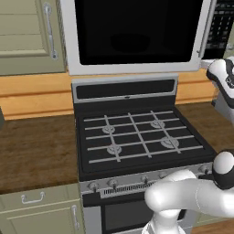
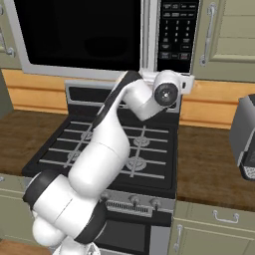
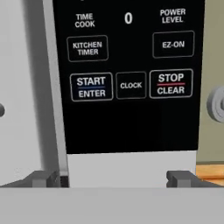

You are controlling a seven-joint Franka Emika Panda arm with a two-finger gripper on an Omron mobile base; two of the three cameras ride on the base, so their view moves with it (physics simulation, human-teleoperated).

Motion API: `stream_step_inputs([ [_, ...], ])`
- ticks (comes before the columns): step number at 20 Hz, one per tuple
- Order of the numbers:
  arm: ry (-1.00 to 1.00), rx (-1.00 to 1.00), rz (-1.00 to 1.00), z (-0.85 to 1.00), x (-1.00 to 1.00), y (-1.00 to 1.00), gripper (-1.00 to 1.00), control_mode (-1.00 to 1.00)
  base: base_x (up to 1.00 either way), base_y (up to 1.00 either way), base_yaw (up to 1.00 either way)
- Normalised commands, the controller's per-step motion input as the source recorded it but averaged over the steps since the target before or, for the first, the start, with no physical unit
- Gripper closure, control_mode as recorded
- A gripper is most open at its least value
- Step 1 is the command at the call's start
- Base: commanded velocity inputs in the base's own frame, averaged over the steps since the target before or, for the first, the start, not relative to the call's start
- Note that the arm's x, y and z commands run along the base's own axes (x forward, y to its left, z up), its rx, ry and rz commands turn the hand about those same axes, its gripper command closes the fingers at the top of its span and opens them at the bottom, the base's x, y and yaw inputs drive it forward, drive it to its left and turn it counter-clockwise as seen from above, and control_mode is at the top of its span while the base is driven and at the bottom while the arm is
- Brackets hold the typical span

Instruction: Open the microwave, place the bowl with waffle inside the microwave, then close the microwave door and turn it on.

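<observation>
Up at the microwave keypad, the gripper hangs spread wide, holding nothing, fingertips apart. Microwave door shut above the stove, wooden counter alongside.

The wooden counter flanks the black stove; a grey appliance sits at three o'clock.

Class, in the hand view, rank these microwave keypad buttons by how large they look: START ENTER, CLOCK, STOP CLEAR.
1. White-outlined START ENTER button and red-lined STOP CLEAR button: they look alike, so no ranking between them.
2. Small CLOCK button: clearly smallest.
</observation>
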Motion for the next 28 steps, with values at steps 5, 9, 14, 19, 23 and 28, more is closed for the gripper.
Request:
stream_step_inputs([
  [5,-0.18,-0.08,-0.02,-0.22,0.25,0.0,-1.0,-1.0,0.0,0.0,0.0],
  [9,-0.17,-0.08,-0.03,-0.05,0.17,0.0,-1.0,-1.0,0.0,0.0,0.0],
  [14,-0.07,-0.08,-0.02,0.0,0.36,0.0,-1.0,-1.0,0.0,0.0,0.0],
  [19,0.0,-0.05,0.0,0.0,0.64,0.0,-1.0,-1.0,0.0,0.0,0.0],
  [23,0.0,-0.01,0.0,0.0,0.53,0.0,-1.0,-1.0,0.0,0.0,0.0],
  [28,0.0,0.0,0.0,0.01,0.22,-0.01,-1.0,-1.0,0.0,0.0,0.0],
])
